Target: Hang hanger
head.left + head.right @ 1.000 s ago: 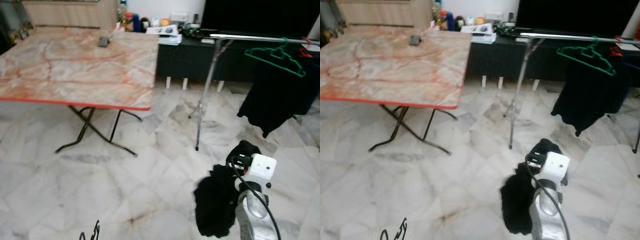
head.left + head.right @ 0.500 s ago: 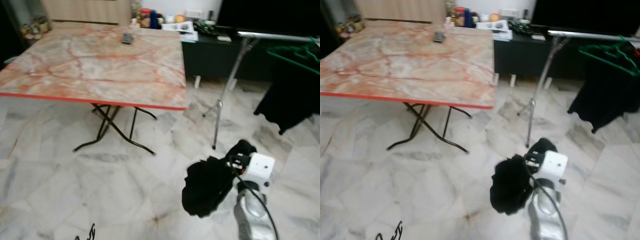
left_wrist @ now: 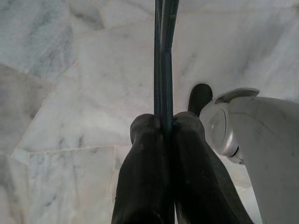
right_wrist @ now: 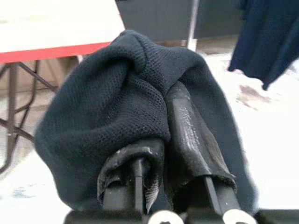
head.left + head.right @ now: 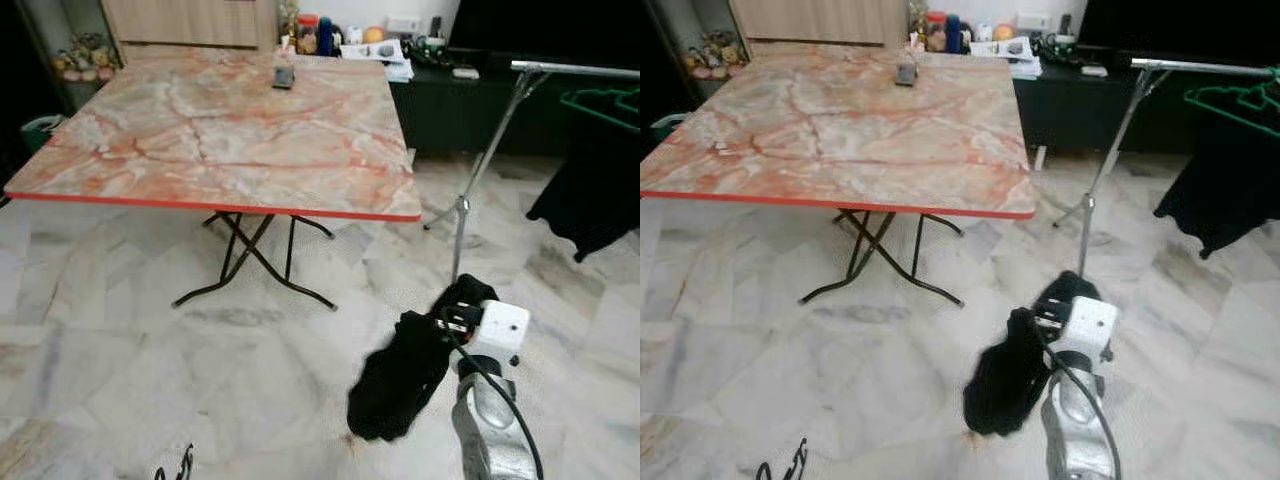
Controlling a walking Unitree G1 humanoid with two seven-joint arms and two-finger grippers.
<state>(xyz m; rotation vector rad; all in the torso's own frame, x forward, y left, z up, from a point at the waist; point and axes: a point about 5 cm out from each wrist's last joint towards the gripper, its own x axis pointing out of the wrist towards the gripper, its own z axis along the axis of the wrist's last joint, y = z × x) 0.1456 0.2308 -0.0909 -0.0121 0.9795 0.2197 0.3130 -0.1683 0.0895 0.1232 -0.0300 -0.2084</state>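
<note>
- Hanging on the silver rail (image 5: 580,69) at the right edge of the head views, the green hanger (image 5: 1240,100) sits over a dark garment (image 5: 590,195) that drapes down from the same rack.
- Pinched between the left gripper's (image 3: 164,128) two black fingers (image 3: 142,177), which are clenched together, is a thin dark-green rod (image 3: 163,56); it looks like part of a hanger, though the rest of it runs out of the wrist view.
- Low at the bottom edge of the left eye view, the tip of the held hanger appears as a small black shape over the pale marble floor (image 5: 120,380).
- Grasping a bunched black knit cloth (image 4: 107,112), the right gripper (image 4: 161,154) has its fingers closed into the fabric, which wraps over both fingertips.
- From the head views the cloth (image 5: 400,375) droops below the right silver arm (image 5: 485,430), held above the floor near the rack's upright pole (image 5: 478,180).
- Left of the rack stands a folding table (image 5: 230,130) with a marble-pattern top, red edge and black crossed legs; a small dark object (image 5: 284,77) lies near its far side.
- Behind the table and rack runs a low black cabinet (image 5: 470,105) with bottles and small clutter (image 5: 330,32) on and beside it, and a wooden unit (image 5: 190,20) stands at the back.
</note>
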